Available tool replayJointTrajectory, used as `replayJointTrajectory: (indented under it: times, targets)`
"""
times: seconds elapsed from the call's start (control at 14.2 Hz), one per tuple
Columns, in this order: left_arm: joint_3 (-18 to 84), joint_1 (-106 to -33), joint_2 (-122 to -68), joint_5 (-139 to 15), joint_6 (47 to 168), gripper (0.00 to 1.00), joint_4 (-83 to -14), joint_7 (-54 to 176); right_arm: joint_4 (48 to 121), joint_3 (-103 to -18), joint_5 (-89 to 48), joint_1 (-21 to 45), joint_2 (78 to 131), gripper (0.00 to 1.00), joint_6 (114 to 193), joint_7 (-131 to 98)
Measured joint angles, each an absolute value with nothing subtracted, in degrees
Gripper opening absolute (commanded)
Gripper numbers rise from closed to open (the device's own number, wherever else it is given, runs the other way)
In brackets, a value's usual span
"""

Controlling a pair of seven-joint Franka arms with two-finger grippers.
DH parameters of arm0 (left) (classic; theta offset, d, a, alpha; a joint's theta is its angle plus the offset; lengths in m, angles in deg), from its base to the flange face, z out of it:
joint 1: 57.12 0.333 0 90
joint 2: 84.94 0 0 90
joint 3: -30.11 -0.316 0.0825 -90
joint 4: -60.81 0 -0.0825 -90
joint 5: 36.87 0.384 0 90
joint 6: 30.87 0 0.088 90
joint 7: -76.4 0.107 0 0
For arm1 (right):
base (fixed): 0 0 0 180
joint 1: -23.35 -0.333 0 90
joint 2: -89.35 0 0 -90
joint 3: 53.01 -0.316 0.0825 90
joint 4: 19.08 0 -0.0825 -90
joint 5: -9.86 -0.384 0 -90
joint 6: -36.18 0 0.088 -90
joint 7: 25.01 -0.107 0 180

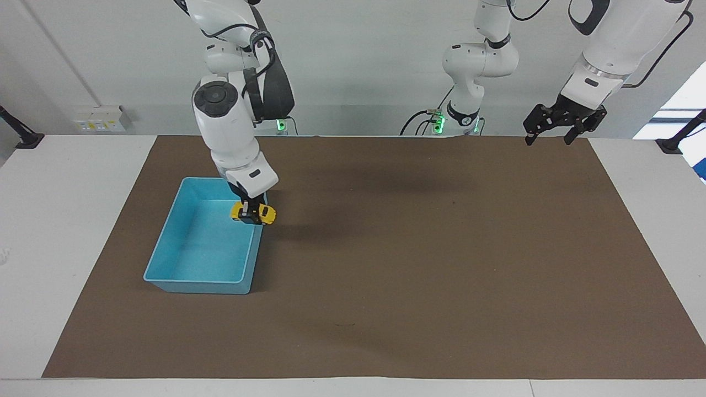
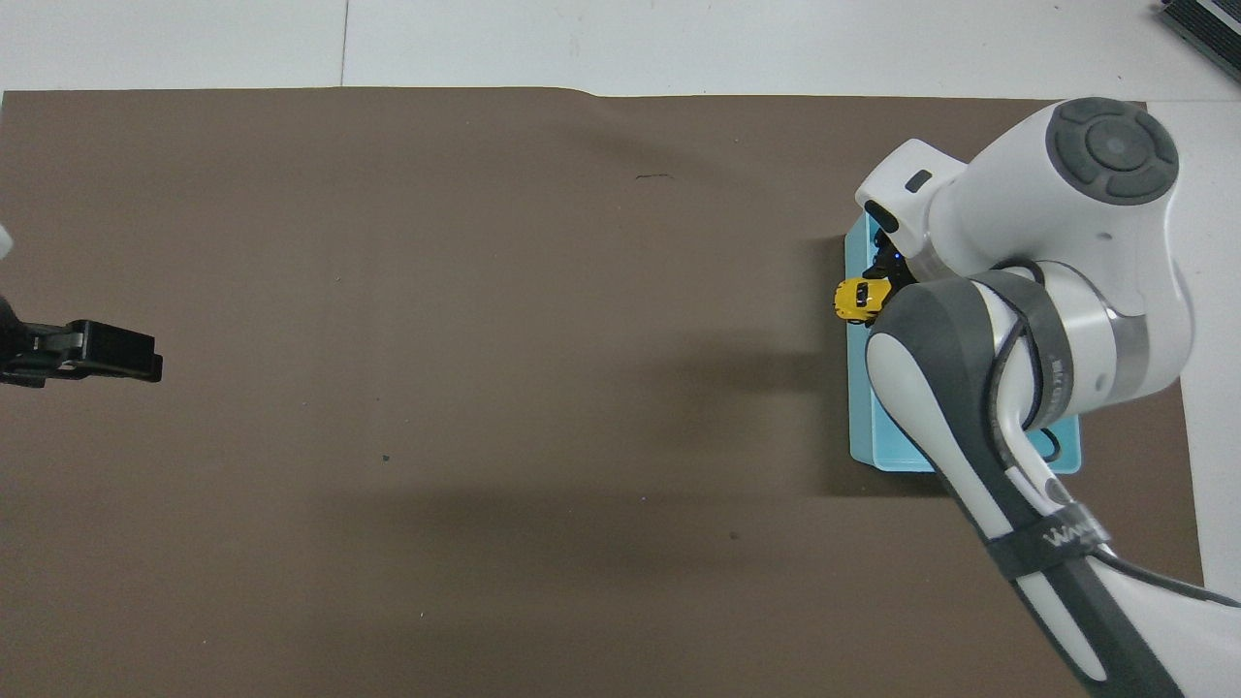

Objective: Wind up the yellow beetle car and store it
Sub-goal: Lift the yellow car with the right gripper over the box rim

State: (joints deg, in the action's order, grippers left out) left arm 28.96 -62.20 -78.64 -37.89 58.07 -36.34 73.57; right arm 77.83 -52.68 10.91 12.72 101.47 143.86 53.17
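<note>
My right gripper (image 1: 253,215) is shut on the yellow beetle car (image 1: 267,214) and holds it in the air over the light blue bin's rim (image 1: 194,282), at the bin's long side toward the middle of the table. In the overhead view the car (image 2: 854,300) shows at the bin's edge (image 2: 861,407), with the right gripper (image 2: 878,287) and arm covering most of the bin. The bin's visible floor holds nothing. My left gripper (image 1: 563,125) is open and empty and waits high over the mat's corner at the left arm's end; it also shows in the overhead view (image 2: 107,351).
A brown mat (image 1: 419,264) covers most of the white table (image 1: 66,182). The bin stands on the mat toward the right arm's end. A small dark mark (image 1: 343,324) lies on the mat far from the robots.
</note>
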Motion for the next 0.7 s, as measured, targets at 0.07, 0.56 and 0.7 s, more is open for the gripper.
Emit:
replayJointTrajectory:
  times: [0.07,0.56,0.7]
  targets:
    - [29.0,-62.2,-78.6,-37.9,58.1,1.00,-36.3,73.6,78.7,-52.7,10.9,13.8,101.2,0.17,143.9,54.8]
    - [29.0,-62.2,-78.6,-37.9,58.1,1.00,-36.3,73.6,90.7,-52.5,10.9,20.2,96.1,0.17,149.1,62.5]
    - [29.0,-62.2,-78.6,-37.9,58.1,1.00,-36.3,73.6,94.7,-52.4,10.9,21.4,94.2,0.17,152.3,64.2]
